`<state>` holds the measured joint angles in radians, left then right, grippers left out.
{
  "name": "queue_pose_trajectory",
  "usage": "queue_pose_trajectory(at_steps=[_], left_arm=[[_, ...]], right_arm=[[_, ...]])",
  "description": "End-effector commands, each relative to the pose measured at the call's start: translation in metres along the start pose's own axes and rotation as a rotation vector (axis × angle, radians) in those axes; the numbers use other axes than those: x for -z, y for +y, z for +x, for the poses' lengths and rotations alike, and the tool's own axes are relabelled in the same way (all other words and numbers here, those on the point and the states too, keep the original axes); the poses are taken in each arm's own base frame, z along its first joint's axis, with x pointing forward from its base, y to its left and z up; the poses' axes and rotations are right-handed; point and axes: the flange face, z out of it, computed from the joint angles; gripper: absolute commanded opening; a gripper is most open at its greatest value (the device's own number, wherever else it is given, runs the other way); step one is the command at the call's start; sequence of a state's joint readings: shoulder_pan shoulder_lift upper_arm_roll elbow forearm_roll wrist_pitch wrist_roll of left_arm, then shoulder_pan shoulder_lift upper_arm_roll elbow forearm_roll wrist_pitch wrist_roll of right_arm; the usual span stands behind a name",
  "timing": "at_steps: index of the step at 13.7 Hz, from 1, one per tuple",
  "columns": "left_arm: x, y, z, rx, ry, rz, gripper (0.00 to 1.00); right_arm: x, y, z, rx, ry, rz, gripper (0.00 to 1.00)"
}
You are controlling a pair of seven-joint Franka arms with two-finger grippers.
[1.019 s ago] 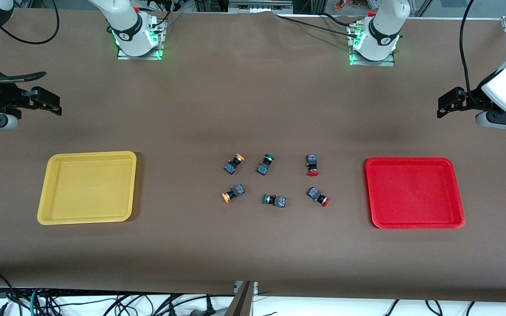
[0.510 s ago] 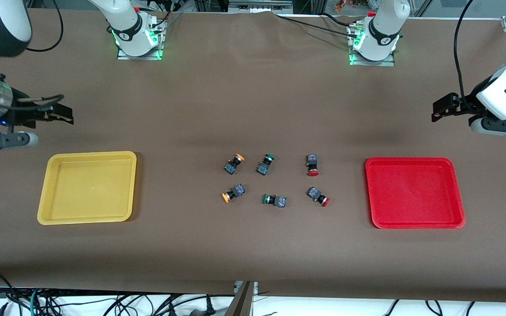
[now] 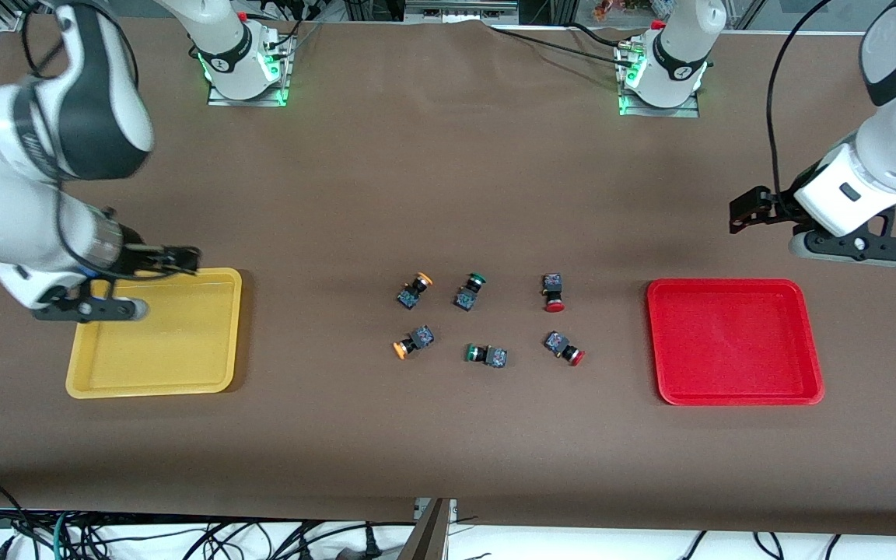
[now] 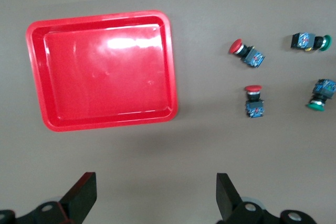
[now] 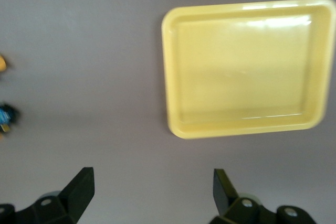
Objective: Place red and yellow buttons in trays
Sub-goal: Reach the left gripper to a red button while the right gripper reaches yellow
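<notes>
Two red buttons point(image 3: 552, 292) point(image 3: 564, 348) lie at mid table toward the red tray point(image 3: 734, 342). Two yellow buttons point(image 3: 415, 289) point(image 3: 412, 343) lie toward the yellow tray point(image 3: 176, 342). Both trays hold nothing. My left gripper point(image 3: 740, 214) hangs open over bare table, just off the red tray's farther rim. Its wrist view shows the red tray point(image 4: 102, 69), both red buttons point(image 4: 245, 53) point(image 4: 254, 100) and its empty gripper point(image 4: 156, 198). My right gripper point(image 3: 187, 262) is open over the yellow tray's farther rim. Its wrist view shows the yellow tray point(image 5: 247, 66) and its empty gripper point(image 5: 152, 192).
Two green-capped switches point(image 3: 470, 292) point(image 3: 486, 355) lie between the yellow and red buttons. The arm bases point(image 3: 246, 70) point(image 3: 662, 78) stand along the table's farther edge. Brown table cloth spreads between the trays and the button cluster.
Both arms have swung in from the table's ends toward the middle. The right gripper came over the yellow tray's rim. The left gripper moved toward the red tray. The buttons have not moved.
</notes>
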<state>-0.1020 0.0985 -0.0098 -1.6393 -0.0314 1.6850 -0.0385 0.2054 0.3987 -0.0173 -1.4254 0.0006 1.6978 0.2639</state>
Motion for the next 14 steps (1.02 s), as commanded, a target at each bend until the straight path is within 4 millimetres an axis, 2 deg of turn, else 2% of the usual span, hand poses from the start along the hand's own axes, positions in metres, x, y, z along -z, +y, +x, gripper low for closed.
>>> queue_pose_trajectory(at_steps=[1, 3, 4, 7, 9, 10, 13, 14], left_arm=[[-0.01, 0.034, 0.014, 0.037, 0.007, -0.009, 1.0], [-0.033, 0.07, 0.024, 0.073, 0.01, -0.003, 1.0], [-0.041, 0.1, 0.024, 0.1, 0.022, 0.0, 1.0], [-0.089, 0.16, 0.031, 0.177, 0.028, 0.0, 1.0], [-0.123, 0.173, 0.04, 0.187, 0.033, -0.003, 1.0], [-0.141, 0.182, 0.039, 0.178, 0.035, -0.004, 1.0], [-0.204, 0.198, 0.022, 0.195, 0.098, -0.03, 1.0], [-0.219, 0.198, 0.019, 0.201, 0.122, -0.041, 1.0]], right_arm=[[-0.043, -0.054, 0.016, -0.17, 0.027, 0.035, 1.0], [-0.088, -0.109, 0.021, -0.298, 0.07, 0.052, 1.0], [-0.109, -0.139, 0.019, -0.365, 0.087, 0.063, 1.0], [-0.156, -0.205, 0.004, -0.494, 0.118, 0.096, 1.0], [-0.186, -0.24, -0.015, -0.481, 0.1, 0.073, 1.0], [-0.198, -0.251, -0.02, -0.492, 0.103, 0.073, 1.0], [-0.23, -0.279, -0.033, -0.526, 0.112, 0.088, 1.0], [-0.233, -0.285, -0.035, -0.536, 0.118, 0.099, 1.0]])
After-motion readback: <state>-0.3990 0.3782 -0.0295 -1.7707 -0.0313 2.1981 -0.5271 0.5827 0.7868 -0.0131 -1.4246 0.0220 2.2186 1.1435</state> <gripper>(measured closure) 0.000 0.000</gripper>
